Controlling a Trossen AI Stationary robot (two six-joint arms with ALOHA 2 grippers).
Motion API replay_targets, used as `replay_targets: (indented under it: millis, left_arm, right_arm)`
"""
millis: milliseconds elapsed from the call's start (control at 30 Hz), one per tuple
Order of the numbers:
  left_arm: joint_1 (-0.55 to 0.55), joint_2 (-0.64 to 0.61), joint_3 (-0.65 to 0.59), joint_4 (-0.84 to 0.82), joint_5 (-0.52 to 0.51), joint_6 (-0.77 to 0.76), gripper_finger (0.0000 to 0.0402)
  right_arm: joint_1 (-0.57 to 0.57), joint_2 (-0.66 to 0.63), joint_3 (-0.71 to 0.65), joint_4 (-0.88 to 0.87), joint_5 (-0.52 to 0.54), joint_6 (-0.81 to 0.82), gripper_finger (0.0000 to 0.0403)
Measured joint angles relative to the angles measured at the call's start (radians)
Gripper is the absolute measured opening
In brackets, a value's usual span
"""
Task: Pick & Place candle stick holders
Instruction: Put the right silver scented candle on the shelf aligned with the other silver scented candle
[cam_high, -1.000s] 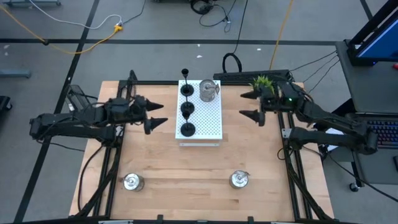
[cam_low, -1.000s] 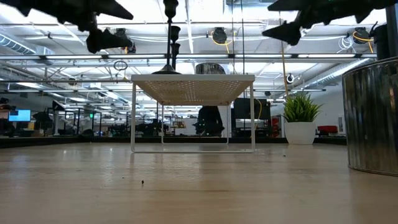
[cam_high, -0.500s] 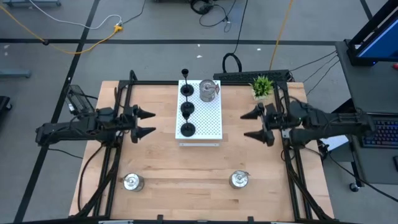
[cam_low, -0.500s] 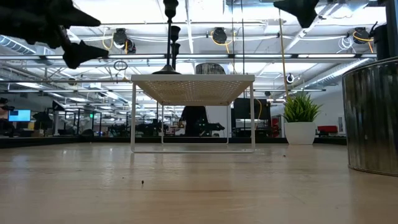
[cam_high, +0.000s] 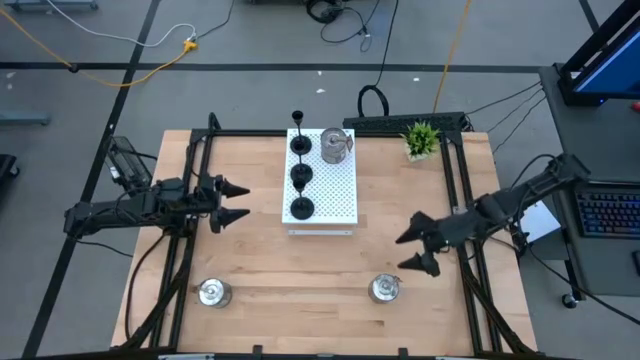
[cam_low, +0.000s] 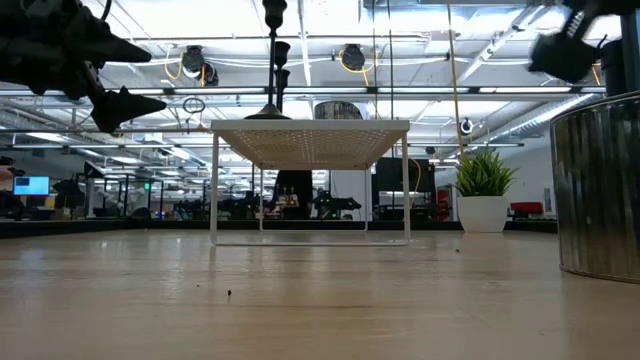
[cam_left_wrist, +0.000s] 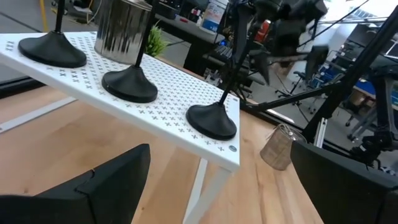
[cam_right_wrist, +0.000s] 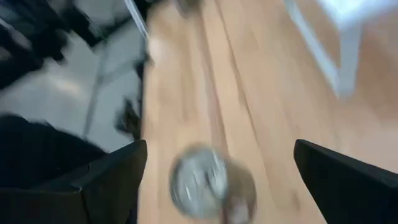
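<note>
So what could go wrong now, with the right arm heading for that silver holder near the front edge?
The right gripper is open, beside the silver holder, not over it; a sideways approach might knock it over. The holder sits near the table edge, so a push could send it off. On the white shelf, the black holders look easy to topple.

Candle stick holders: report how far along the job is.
Done: three black holders and one silver holder stand on the white perforated board. In hand: nothing; the right gripper, fingers open, hangs near the right silver holder. The left gripper waits open. Left: both silver holders at the table's front, including the left one.
</note>
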Motion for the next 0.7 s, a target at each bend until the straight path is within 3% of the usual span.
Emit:
replay_targets:
  millis: [233,700]
  left_arm:
    - [0.000,0.000,0.000,0.000,0.006,-0.020,0.0392]
    - [0.000,0.000,0.000,-0.003,0.006,-0.026,0.0392]
  right_arm:
    - [0.063,0.036,0.000,-0.103,0.003,0.014,0.0400]
    - [0.061,0.079,0.000,0.062,0.008,-0.053,0.0399]
